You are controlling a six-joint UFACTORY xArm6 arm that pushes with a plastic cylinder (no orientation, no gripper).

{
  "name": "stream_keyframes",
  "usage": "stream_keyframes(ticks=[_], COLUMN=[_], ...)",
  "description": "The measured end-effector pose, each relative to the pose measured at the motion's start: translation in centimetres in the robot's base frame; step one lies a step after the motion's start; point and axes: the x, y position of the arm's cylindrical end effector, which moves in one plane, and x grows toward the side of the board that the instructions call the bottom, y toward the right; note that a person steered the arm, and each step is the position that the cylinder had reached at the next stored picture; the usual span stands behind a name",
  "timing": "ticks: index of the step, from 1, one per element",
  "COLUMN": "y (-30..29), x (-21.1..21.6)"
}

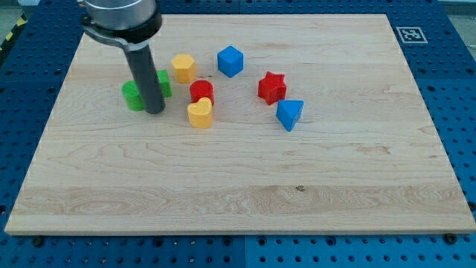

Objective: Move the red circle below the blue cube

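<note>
The red circle [201, 91] sits left of the board's middle, touching the yellow heart [200, 114] just below it. The blue cube [230, 61] lies up and to the right of the red circle, apart from it. My tip [155, 112] rests on the board to the left of the red circle and the yellow heart, with a gap between. The rod stands in front of two green blocks, one at its left [133, 95] and one partly hidden at its right [163, 82].
A yellow hexagon [184, 68] lies above-left of the red circle. A red star [272, 88] and a blue triangle [289, 115] lie to the right. The wooden board [238, 186] sits on a blue pegboard; a marker tag [409, 34] is at the top right corner.
</note>
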Motion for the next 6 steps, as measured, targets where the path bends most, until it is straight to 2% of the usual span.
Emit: stream_keyframes(ticks=[3, 5, 6], y=[12.8, 13.3, 10.2], x=[-1.0, -0.8, -0.8])
